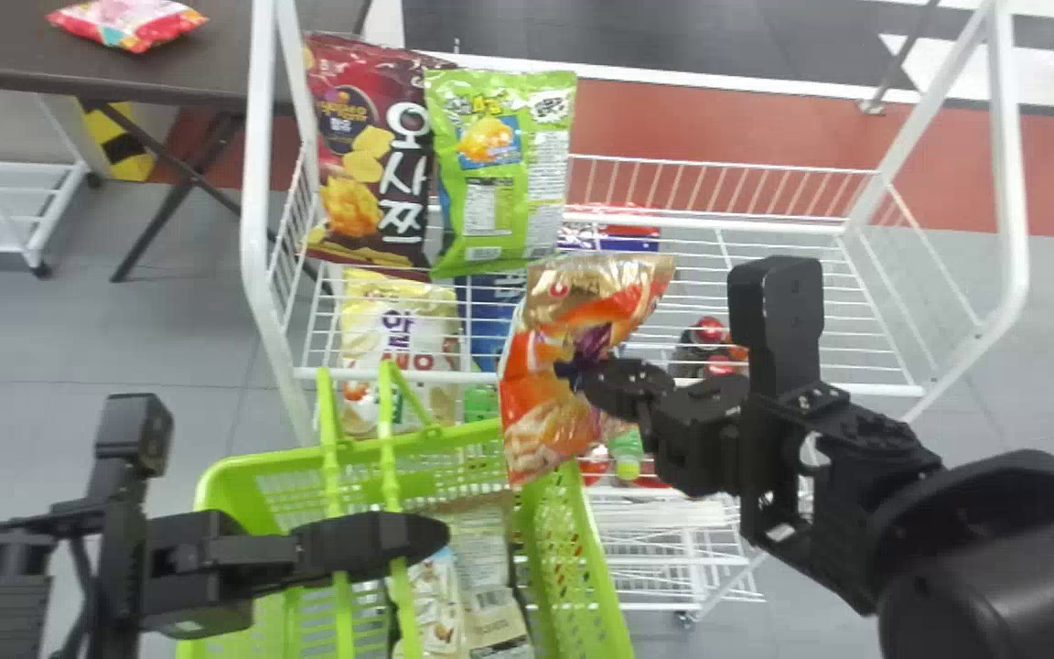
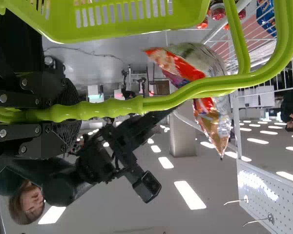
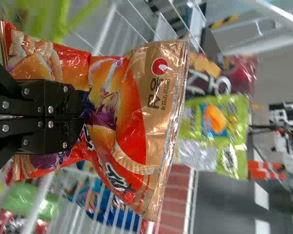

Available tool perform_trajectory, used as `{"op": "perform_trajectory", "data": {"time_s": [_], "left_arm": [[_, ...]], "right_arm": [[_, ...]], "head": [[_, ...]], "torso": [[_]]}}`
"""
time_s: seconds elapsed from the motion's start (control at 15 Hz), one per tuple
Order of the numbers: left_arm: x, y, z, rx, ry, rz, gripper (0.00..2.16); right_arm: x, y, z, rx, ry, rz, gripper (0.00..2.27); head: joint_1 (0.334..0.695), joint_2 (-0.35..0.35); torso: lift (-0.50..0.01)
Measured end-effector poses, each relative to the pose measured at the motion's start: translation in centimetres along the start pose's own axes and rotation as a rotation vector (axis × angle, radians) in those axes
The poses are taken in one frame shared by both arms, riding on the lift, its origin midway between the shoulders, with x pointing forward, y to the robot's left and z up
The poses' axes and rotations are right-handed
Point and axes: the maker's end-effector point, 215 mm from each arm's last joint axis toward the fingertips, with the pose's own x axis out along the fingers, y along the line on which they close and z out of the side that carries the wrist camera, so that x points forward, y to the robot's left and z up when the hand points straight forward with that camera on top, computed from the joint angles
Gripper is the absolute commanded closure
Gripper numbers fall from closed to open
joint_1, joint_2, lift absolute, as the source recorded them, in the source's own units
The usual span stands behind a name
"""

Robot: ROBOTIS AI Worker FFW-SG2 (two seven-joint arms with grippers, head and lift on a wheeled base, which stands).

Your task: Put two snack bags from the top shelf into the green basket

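Note:
My right gripper (image 1: 596,380) is shut on the middle of an orange and gold snack bag (image 1: 536,430), held at the basket's far right corner. In the right wrist view the gripper (image 3: 83,114) pinches the crumpled orange bag (image 3: 132,131). My left gripper (image 1: 413,538) keeps the green basket (image 1: 243,476) by its handles; in the left wrist view the gripper (image 2: 63,113) is closed around the green handle (image 2: 136,105). Packs (image 1: 490,586) lie inside the basket. A dark red snack bag (image 1: 367,156) and a green snack bag (image 1: 504,174) rest on the top shelf's left part.
The white wire rack (image 1: 257,183) stands beyond the basket, its upright posts at left and right. On its lower level are a cream bag (image 1: 399,339) and bottles (image 1: 710,343). A dark table (image 1: 5,50) with a red and pink bag (image 1: 129,23) stands back left.

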Motion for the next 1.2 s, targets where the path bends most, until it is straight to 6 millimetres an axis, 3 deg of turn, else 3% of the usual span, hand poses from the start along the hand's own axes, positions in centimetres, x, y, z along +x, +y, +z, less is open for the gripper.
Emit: {"op": "perform_trajectory", "data": {"time_s": [0.27, 0.4, 0.47, 0.53, 0.6, 0.67, 0.8, 1.0, 1.2], "left_arm": [[0.0, 0.0, 0.0, 0.000, -0.001, -0.001, 2.14], [0.0, -0.1, 0.0, 0.000, -0.001, -0.002, 2.14], [0.0, -0.1, 0.0, 0.000, -0.001, -0.002, 2.14], [0.0, -0.1, 0.0, 0.000, -0.001, -0.003, 2.14], [0.0, -0.1, 0.0, 0.000, -0.001, -0.003, 2.14], [0.0, -0.1, 0.0, 0.000, -0.001, -0.003, 2.14], [0.0, 0.0, 0.0, -0.003, -0.002, -0.003, 2.14], [-0.1, 0.0, -0.1, -0.008, -0.004, -0.009, 2.14], [-0.2, 0.1, -0.3, -0.019, -0.014, -0.018, 2.14]], "right_arm": [[-0.4, 6.7, -3.5, -0.001, 0.126, 0.132, 2.24], [-0.5, 8.7, -4.9, 0.001, 0.171, 0.173, 2.13], [-0.3, 9.3, -5.8, 0.006, 0.193, 0.188, 1.56], [-0.1, 9.6, -6.8, 0.007, 0.214, 0.195, 0.31], [0.0, 9.6, -7.7, 0.006, 0.232, 0.195, 0.00], [0.2, 9.5, -8.4, 0.005, 0.244, 0.195, 0.00], [0.7, 8.7, -8.0, 0.007, 0.206, 0.198, 0.06], [0.9, 6.8, -5.6, 0.035, 0.080, 0.190, 0.06], [0.4, 3.3, -1.7, 0.029, -0.105, 0.127, 0.08]], "head": [[0.695, 0.048], [0.695, 0.088], [0.695, 0.098], [0.695, 0.103], [0.695, 0.105], [0.695, 0.104], [0.695, 0.093], [0.695, 0.077], [0.695, 0.031]], "torso": [[0.000], [0.000], [0.000], [0.000], [0.000], [0.000], [0.000], [0.000], [0.000]]}}
